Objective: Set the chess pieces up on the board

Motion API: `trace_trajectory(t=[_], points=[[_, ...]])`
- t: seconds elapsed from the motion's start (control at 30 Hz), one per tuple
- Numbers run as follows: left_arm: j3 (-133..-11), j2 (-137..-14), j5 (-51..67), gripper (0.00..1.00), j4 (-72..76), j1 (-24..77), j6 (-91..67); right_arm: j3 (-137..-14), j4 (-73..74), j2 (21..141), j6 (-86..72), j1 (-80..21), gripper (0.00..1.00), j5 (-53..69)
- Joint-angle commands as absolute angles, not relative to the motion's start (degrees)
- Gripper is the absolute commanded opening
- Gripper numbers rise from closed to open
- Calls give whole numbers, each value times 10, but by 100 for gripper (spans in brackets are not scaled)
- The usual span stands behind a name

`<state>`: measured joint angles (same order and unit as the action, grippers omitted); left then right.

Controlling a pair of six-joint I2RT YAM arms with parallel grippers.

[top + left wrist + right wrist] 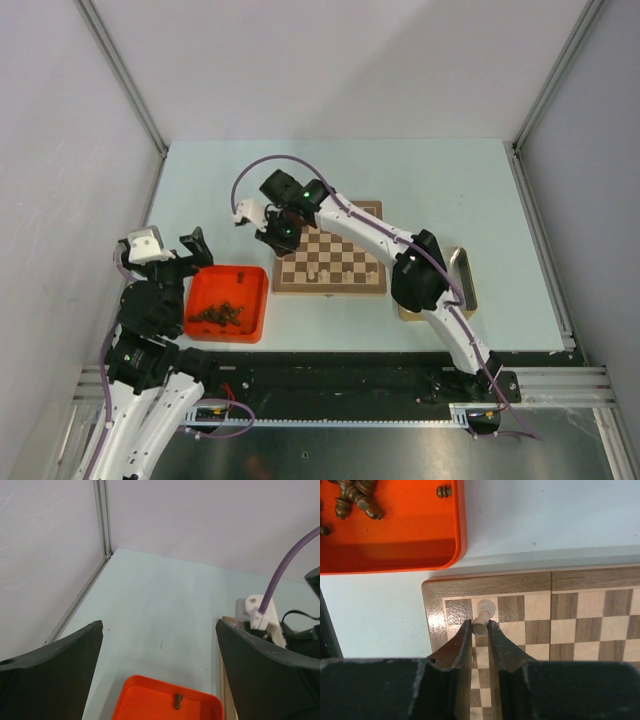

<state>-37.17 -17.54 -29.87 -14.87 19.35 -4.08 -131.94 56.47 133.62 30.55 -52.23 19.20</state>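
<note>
**Pale piece pinched at the board's corner**

My right gripper [480,630] is closed almost completely on one pale chess piece [484,607]. The fingertips nip its head, and its round foot hangs just ahead of them above a light square of the board [490,582], in the outermost row, one square in from the corner. I judge the piece to be light, stiff wood, smooth and narrow enough to twist or pop out under a hard squeeze. The slim neck under the head looks like the place to hold it, and a gentle release should keep it from tipping. The right arm reaches long from its base across the board, wrist bent down over that corner. Beyond the gripper and to its left lies the red tray [395,540], with dark pieces [355,502] heaped in it. My left gripper [159,630] hangs spread fully wide, holding nothing, above the desk [160,605], with the tray's rim just beneath it and the arm folded back.
</note>
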Motion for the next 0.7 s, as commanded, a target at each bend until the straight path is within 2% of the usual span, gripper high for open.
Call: trace_trajectory(t=[0.0, 0.27, 0.67], points=[[-367, -169, -298, 100, -127, 187, -46, -1328, 582, 1340, 314, -539, 17, 167], [-367, -170, -282, 100, -125, 180, -47, -1280, 601, 1325, 330, -557, 18, 152], [-367, -171, -271, 100, -125, 178, -47, -1287, 617, 1343, 335, -565, 20, 138]])
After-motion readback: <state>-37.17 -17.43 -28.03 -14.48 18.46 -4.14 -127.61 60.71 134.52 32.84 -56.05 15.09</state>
